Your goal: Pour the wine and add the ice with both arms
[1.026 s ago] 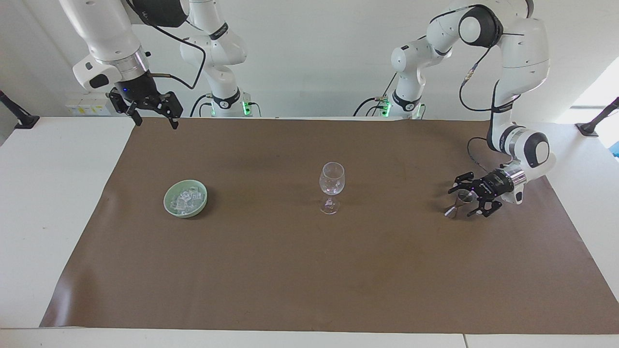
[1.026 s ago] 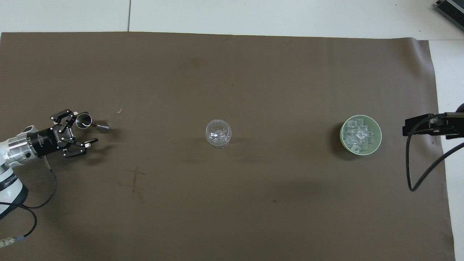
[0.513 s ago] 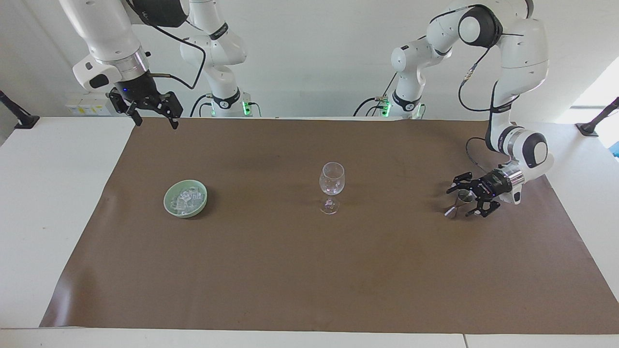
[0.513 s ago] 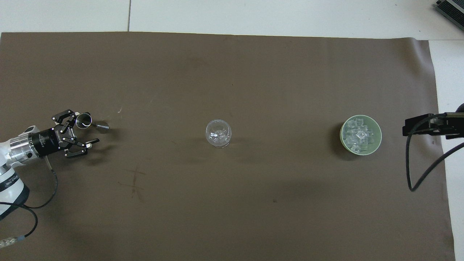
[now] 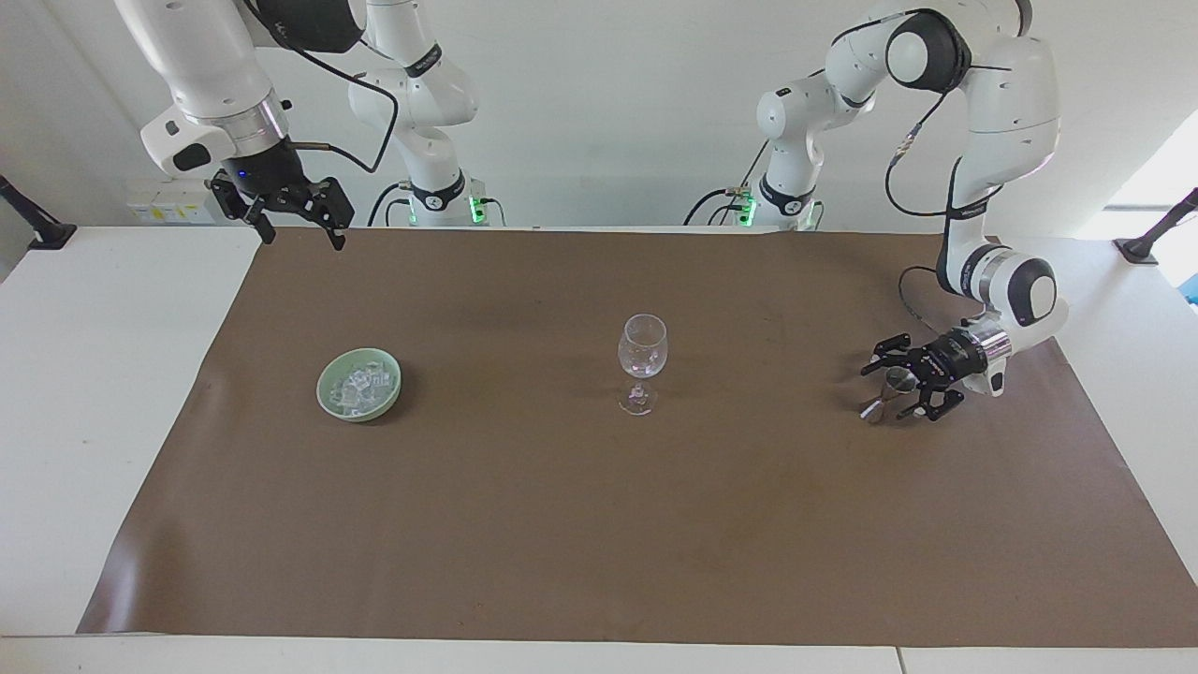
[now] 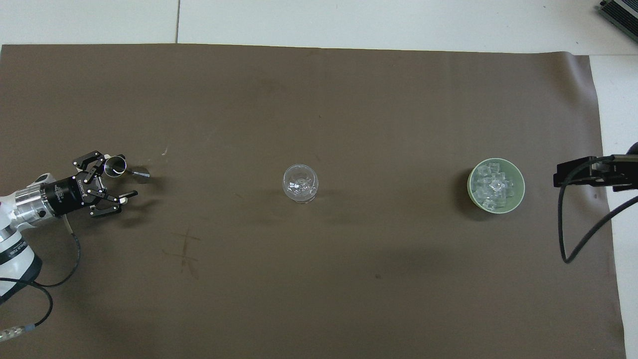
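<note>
Gaping beside small metal jigger [image 5: 889,391] left claw [image 5: 900,380] empty, right claw [image 5: 298,212] spread, wine glass [image 5: 641,360] upright

Lab: bench-mounted arms [image 5: 992,112], paper-covered table [image 5: 94,374]

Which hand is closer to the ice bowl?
Right. The right hand hangs above the table's edge, nearer the robots than the bowl. The left hand is low at the left arm's end.

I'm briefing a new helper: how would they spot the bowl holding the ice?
On the brown mat, look toward the right arm's end of the table. The bowl sits there alone: low, pale green, heaped with clear ice, unlike the tall stemmed wine glass at mid-mat.
</note>
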Controlling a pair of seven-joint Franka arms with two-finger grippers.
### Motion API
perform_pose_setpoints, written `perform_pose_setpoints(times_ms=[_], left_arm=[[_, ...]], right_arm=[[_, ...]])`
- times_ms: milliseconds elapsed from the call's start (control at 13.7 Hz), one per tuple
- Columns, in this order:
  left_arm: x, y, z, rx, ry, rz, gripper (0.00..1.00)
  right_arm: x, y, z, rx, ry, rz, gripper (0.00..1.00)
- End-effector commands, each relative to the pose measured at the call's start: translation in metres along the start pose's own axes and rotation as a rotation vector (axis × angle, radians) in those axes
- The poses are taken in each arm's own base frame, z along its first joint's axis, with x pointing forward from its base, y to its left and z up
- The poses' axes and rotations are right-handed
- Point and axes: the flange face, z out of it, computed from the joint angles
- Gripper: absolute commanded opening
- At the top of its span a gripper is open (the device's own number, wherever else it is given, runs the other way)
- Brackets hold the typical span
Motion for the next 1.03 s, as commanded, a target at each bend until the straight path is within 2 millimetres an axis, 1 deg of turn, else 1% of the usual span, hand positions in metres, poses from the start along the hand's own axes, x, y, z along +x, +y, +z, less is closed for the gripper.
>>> perform_pose_setpoints(times_ms=[0,73,147,220,293,440,513,952], left_arm=[[0.0012,-0.0047,0.0027,-0.023,0.006,0.004,0.75],[0.0012,-0.0047,0.0027,-0.023,0.006,0.004,0.72],[0.0012,-0.0047,0.0027,-0.023,0.006,0.004,0.65],[0.0014,-0.0046,0.0019,-0.025,0.006,0.004,0.54],[0.0016,-0.0045,0.0011,-0.026,0.006,0.003,0.39],[0.0018,-0.0043,0.0002,-0.029,0.007,0.003,0.06],[0.0018,-0.0043,0.0001,-0.029,0.007,0.003,0.00],[0.0020,-0.0036,-0.0030,-0.039,0.003,-0.002,0.00]], right_arm=[[-0.0077,0.0017,-0.0007,0.001,-0.003,-0.026,1.00],[-0.0077,0.0017,-0.0007,0.001,-0.003,-0.026,1.00],[-0.0076,0.0025,-0.0007,0.001,-0.003,-0.025,1.00],[-0.0077,0.0017,-0.0007,0.001,-0.003,-0.026,1.00],[-0.0077,0.0017,-0.0007,0.001,-0.003,-0.026,1.00],[-0.0077,0.0017,-0.0007,0.001,-0.003,-0.026,1.00],[-0.0077,0.0017,-0.0007,0.001,-0.003,-0.026,1.00],[-0.0076,0.0025,-0.0007,0.001,-0.003,-0.025,1.00]])
